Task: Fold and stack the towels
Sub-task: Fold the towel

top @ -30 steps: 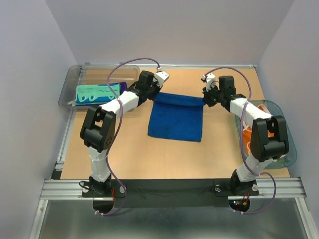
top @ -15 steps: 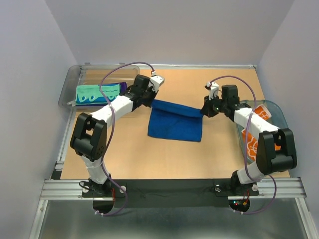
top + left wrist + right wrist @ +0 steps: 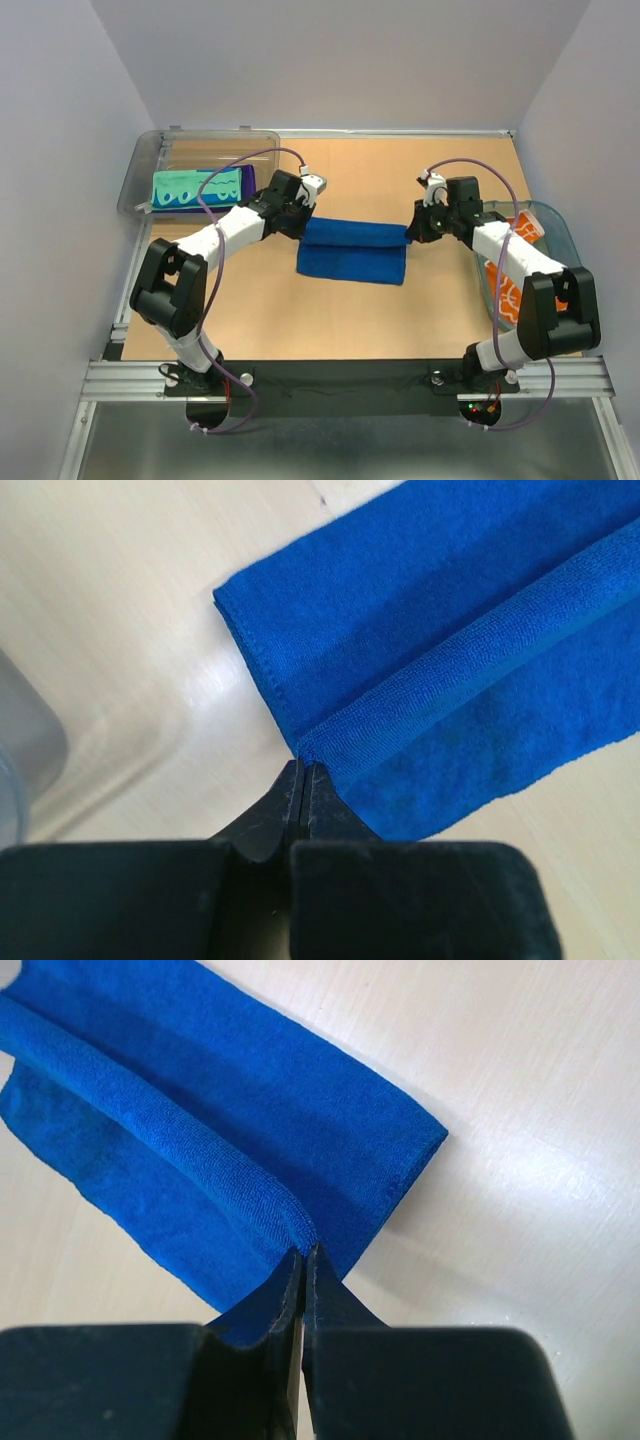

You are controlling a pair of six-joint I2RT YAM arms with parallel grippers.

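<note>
On the tan table [image 3: 260,310] lies the blue towel [image 3: 350,262], its doubled-over edge pinched at each end by the closed left gripper [image 3: 303,772] and right gripper [image 3: 303,1253]. An uneven pull or a slipped corner could skew the fold. The far-left bin [image 3: 137,185] holds a green towel [image 3: 185,188] and a purple towel [image 3: 238,180]; the right basket [image 3: 556,232] holds a white-orange towel [image 3: 503,297].

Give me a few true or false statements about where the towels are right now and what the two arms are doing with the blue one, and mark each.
1. The left end effector and the right end effector are each shut on an edge of the blue towel. True.
2. The mint green towel lies in the clear bin on the left. True.
3. The blue towel lies inside the clear bin. False: it lies on the table between the arms.
4. The orange-print towel is spread flat mid-table. False: it sits in the teal basket on the right.
</note>
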